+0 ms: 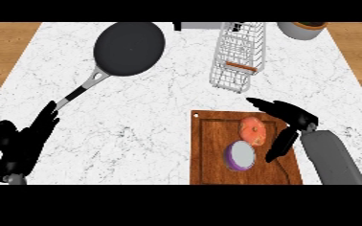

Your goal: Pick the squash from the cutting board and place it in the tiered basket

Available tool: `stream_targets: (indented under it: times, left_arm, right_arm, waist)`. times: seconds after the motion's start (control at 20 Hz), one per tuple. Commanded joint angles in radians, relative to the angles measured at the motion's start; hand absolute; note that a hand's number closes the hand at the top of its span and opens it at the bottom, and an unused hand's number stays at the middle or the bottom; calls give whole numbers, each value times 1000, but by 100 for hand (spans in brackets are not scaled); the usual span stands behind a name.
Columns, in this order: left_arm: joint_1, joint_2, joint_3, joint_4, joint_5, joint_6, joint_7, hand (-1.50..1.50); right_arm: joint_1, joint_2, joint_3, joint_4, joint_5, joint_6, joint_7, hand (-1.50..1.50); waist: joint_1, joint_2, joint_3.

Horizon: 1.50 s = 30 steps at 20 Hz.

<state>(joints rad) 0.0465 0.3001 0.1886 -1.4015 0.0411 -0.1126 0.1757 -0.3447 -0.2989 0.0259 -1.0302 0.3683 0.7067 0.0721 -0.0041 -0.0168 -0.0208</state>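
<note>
Squash point(254, 130) on cutting board point(212, 148), right robot hand point(291, 119) spread beside it; left robot hand point(25, 141) spread at counter's left edge.

One frying pan point(129, 48), one wire tiered basket point(237, 55), one cutting board point(244, 148), one squash point(254, 130), one purple tub point(240, 155), one pot point(304, 30).

This is a kitchen. The work surface is a white marble counter point(163, 119) with wood showing past its far corners. A black frying pan point(129, 48) lies far left, its handle pointing near-left. A white wire tiered basket point(237, 55) stands far right of centre (a grey pot point(302, 29) sits at the far right edge). Near right, a wooden cutting board point(212, 158) carries food: an orange squash point(253, 130) and a purple tub with a pale lid.
</note>
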Motion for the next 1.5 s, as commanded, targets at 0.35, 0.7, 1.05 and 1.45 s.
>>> stream_targets:
  times: [0.35,0.7,1.05,1.45]
  left_arm:
    - [-11,6,26,30,0,-21,-24,0]
    - [-58,-70,-12,114,-83,56,-62,0]
    - [-26,-14,-6,32,-45,-15,-7,0]
    - [-46,-7,-18,38,-49,-29,9,0]
  right_arm:
    - [41,76,-8,-27,13,-111,-145,150]
    - [54,59,-86,-116,-17,-147,-62,150]
    - [-105,274,125,-280,337,-523,331,150]
    - [-323,298,305,-321,643,-739,764,150]
  waist:
    - [8,17,21]
    - [2,17,21]
    - [50,-10,4]
    - [78,-21,7]
